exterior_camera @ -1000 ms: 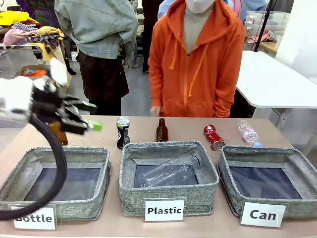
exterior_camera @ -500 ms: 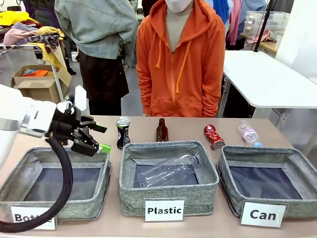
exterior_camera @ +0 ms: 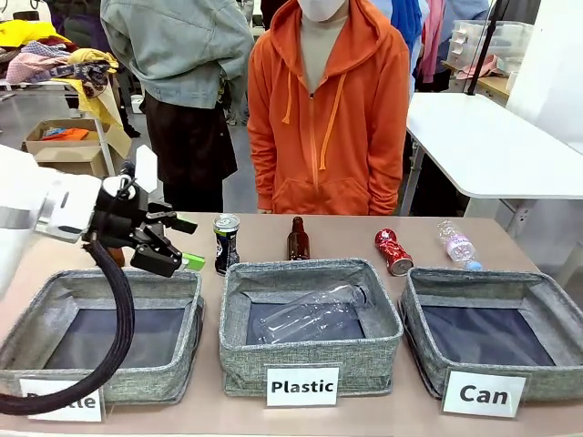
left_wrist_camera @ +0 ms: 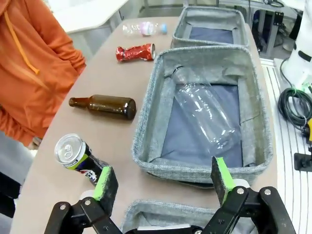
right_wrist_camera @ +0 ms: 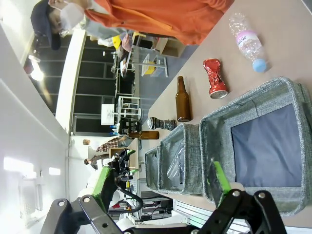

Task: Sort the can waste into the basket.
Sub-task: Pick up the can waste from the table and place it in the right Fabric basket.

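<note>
Left gripper [exterior_camera: 189,243] hovers wide open and empty just beside the black can [exterior_camera: 226,243], apparently lined up to grab it (my guess). Two cans on the table: that one upright, the red can [exterior_camera: 393,251] lying just beyond the "Can" basket [exterior_camera: 414,311], rightmost of three. Right gripper [right_wrist_camera: 161,178] gapes open too, holding nothing.

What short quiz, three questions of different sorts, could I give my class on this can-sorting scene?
1. True or false: the Can basket holds no can yet.
2. What lies in the Plastic basket? A) a brown bottle B) a clear plastic bottle C) the red can
3. Fill in: the left gripper, near the black can, has its jaws ____.
Key: 1 true; 2 B; 3 open.
</note>
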`<action>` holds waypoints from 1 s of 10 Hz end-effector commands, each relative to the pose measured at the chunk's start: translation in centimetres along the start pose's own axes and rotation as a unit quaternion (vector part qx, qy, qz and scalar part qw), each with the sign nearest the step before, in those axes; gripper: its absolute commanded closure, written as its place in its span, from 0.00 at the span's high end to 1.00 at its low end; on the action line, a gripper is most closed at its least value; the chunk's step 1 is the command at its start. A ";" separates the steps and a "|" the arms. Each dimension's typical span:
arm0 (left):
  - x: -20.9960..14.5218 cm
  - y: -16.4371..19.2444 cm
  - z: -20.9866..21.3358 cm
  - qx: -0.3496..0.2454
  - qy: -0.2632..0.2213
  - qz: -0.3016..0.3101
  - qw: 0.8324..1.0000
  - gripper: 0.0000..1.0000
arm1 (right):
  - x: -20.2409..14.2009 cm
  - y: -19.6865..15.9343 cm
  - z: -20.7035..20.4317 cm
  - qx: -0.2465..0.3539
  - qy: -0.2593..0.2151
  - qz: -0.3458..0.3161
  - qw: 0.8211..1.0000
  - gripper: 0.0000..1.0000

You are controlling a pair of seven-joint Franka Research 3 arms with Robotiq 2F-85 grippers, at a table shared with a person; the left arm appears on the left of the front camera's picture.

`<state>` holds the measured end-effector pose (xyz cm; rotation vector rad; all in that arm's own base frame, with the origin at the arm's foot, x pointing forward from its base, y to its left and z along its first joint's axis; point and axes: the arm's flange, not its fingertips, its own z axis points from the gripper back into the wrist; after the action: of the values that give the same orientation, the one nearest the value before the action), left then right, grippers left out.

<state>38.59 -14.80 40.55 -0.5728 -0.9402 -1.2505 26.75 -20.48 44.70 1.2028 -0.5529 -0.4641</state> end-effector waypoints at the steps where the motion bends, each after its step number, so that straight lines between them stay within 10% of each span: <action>1: -1.6 3.7 -1.8 -0.025 -0.022 -0.028 0.999 1.00 | 0.3 0.1 0.0 0.012 -0.005 0.013 1.000 1.00; 8: -6.3 9.9 -6.0 0.007 0.018 0.041 0.999 1.00 | 0.3 0.1 0.0 0.012 -0.005 0.013 1.000 1.00; 10: -5.6 8.7 -0.2 0.005 -0.043 0.043 0.998 1.00 | 0.3 0.1 0.0 0.012 -0.005 0.013 1.000 1.00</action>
<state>48.96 -12.15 34.07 -0.6092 -0.9096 -1.1802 26.74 -20.48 44.70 1.2029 -0.5529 -0.4641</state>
